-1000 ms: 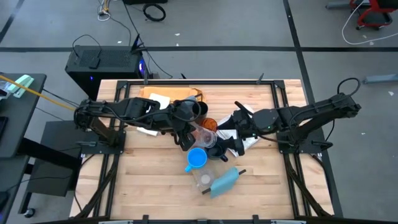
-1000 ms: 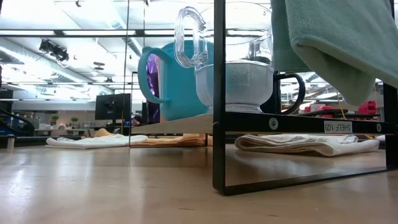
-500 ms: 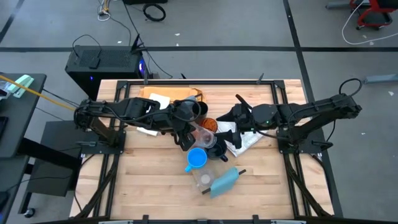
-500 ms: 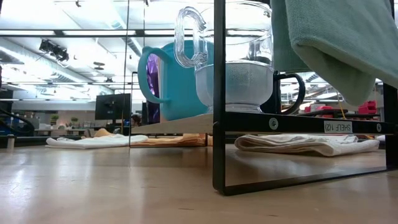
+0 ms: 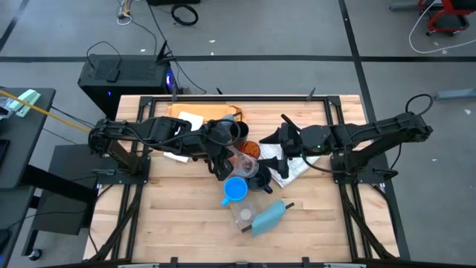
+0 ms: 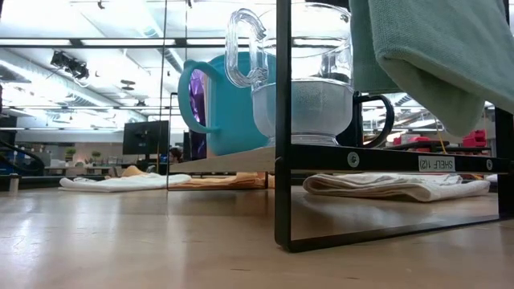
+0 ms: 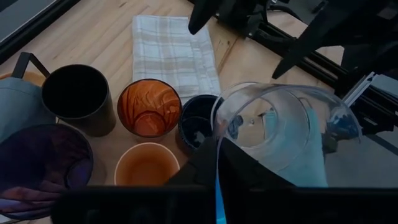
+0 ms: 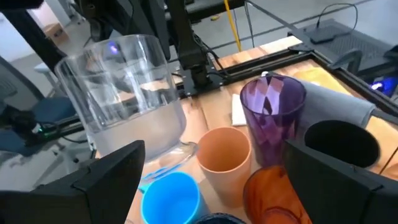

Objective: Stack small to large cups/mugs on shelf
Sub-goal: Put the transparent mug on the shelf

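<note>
Overhead, left gripper (image 5: pixel 233 162) holds a clear glass (image 7: pixel 283 130) by its rim.

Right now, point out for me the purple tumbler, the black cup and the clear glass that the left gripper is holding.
purple tumbler (image 8: pixel 272 118), right wrist view, on its side wall.
black cup (image 7: pixel 79 93), left wrist view, on its dark inside.
clear glass (image 7: pixel 273 124), left wrist view, on its see-through wall, above the left gripper (image 7: pixel 214 163).

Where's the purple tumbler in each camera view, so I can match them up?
High view: not clearly visible; the left arm covers that part of the cup cluster.
Low view: a purple sliver behind the blue mug, too thin to be sure.
Left wrist view: purple tumbler at lower left.
Right wrist view: upright, right of centre.
Shared landmark: pale orange cup beside it.
</note>
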Available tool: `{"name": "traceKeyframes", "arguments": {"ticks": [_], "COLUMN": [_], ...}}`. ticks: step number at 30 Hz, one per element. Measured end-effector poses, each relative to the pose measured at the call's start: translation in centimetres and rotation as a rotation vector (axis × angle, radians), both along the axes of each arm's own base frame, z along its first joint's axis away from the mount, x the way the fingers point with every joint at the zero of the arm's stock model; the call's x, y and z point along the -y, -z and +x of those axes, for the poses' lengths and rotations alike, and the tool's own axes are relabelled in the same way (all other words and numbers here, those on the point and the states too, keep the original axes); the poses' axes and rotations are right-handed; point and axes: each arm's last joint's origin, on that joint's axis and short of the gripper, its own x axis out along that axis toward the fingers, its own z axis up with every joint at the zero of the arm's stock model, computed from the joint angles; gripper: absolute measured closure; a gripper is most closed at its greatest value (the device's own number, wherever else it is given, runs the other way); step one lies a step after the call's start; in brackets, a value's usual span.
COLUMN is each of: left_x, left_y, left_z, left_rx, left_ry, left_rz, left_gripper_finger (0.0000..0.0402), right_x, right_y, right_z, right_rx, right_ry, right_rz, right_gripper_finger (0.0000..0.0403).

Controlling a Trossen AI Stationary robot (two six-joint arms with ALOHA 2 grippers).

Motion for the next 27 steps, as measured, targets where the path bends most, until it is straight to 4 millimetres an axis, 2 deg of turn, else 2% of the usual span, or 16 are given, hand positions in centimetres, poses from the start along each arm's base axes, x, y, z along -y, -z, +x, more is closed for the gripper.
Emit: {"name": "traceKeyframes", "arguments": {"ticks": [5, 11, 19, 24, 27], "left_x": [0.0, 0.0, 0.0, 0.0, 0.0], "left_y": [0.0, 0.0, 0.0, 0.0, 0.0], "left_z": [0.0, 0.0, 0.0, 0.0, 0.0], "left_rx": [0.000, 0.000, 0.001, 0.001, 0.000], "left_ry": [0.000, 0.001, -0.003, -0.001, 0.000], "left_rz": [0.000, -0.001, -0.004, -0.004, -0.005], "left_gripper_finger": [0.0374, 0.0394, 0.0373, 0.0393, 0.0392], "right_x": [-0.3, -0.9, -1.0, -1.0, -1.0], "right_y": [0.0, 0.5, 0.6, -0.4, -1.4], "right_z": [0.0, -0.3, -0.4, -0.4, -0.4], "right_rx": [-0.004, -0.064, -0.083, -0.046, -0.016], "right_ry": [-0.021, -0.171, -0.211, -0.269, -0.298], "right_rz": [0.071, 0.095, 0.008, -0.113, -0.192], "right_gripper_finger": [0.0021, 0.0025, 0.0025, 0.0025, 0.0025]}}
